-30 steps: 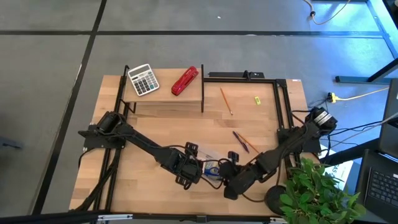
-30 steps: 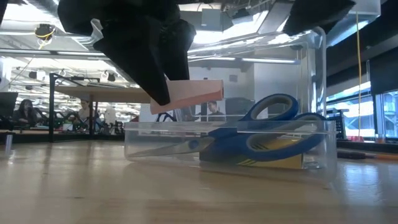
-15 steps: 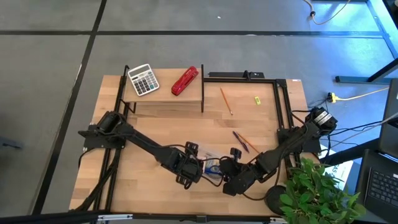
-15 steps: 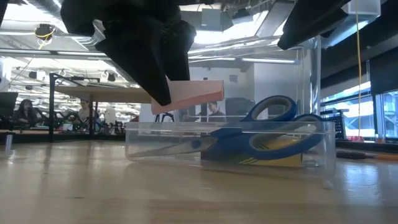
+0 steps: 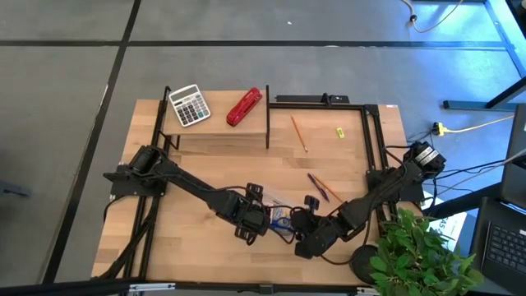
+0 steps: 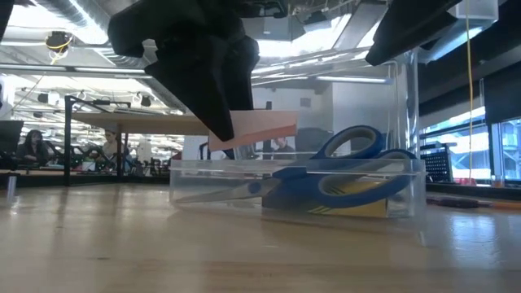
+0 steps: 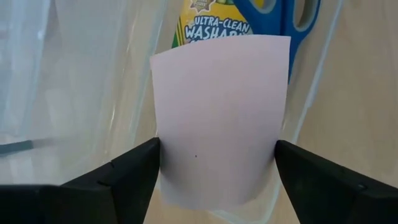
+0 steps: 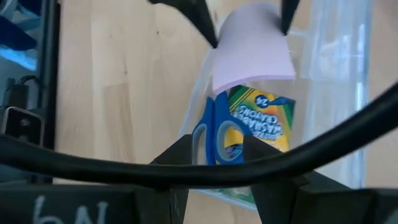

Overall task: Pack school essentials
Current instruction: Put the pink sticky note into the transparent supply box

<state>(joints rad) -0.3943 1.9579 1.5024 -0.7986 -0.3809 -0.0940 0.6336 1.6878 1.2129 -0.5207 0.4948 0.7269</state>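
A clear plastic box (image 6: 212, 183) stands on the table near its front edge, with its lid (image 6: 404, 106) raised upright. Inside it lie blue-handled scissors (image 6: 350, 175) on a yellow crayon pack (image 8: 261, 118). My left gripper (image 5: 256, 220) is shut on a pink sticky-note pad (image 7: 217, 118), holding it just above the box's open top. My right gripper (image 5: 302, 226) is at the box's right end, up beside the lid. My left gripper pinches the pad between its two fingers, one on each of two opposite side edges (image 7: 163, 155), at the end nearest the wrist. The fingers (image 6: 216, 89) slant down from above and from the left. The pad juts out almost level, clear of the box's rim. My right gripper is part open and empty beside the raised clear lid (image 6: 407, 57), coming from above and the right. The lid stands upright.
A calculator (image 5: 189, 105) and a red stapler (image 5: 244, 107) sit on a raised shelf at the back left. An orange pencil (image 5: 298, 133), a small yellow piece (image 5: 339, 131) and a pen with a pencil (image 5: 320, 187) lie on the table's right half. A plant (image 5: 423, 255) stands at the front right.
My left gripper has edged toward the table's right with the pad, which now reaches farther over the box's open top. The pad has stayed at the same height. The box has shifted slightly on the table.
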